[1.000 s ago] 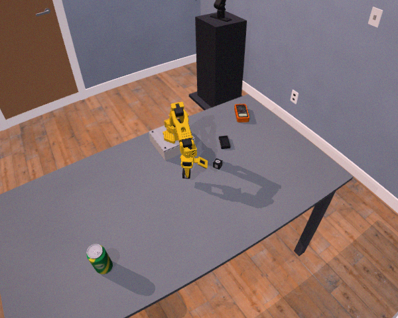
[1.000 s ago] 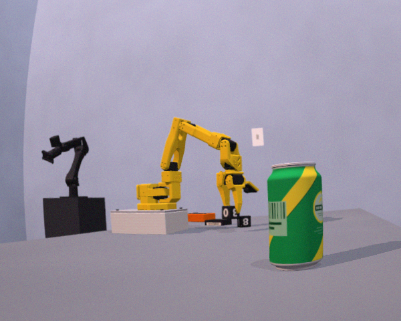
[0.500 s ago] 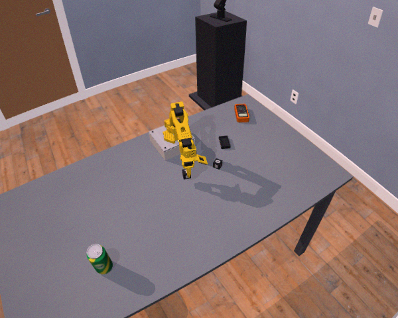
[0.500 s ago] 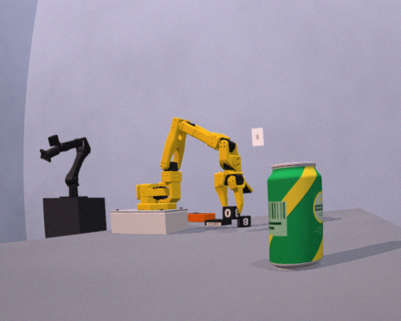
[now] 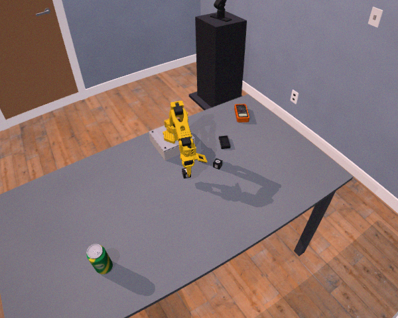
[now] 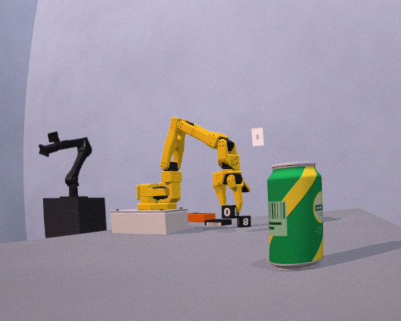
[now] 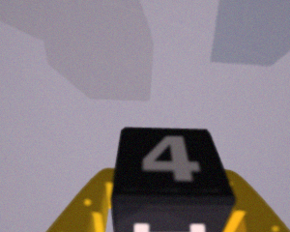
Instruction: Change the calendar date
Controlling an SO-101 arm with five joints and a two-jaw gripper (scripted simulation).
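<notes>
My hand, closed on one cube, appears mid-reorientation above the desk; the other cube sits beside the tray; next, align digits upright.

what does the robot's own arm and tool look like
The arm has chunky bright yellow links with black motor blocks at the joints and small round holes. The tool is yellow too, with two tapering fingers.
</notes>
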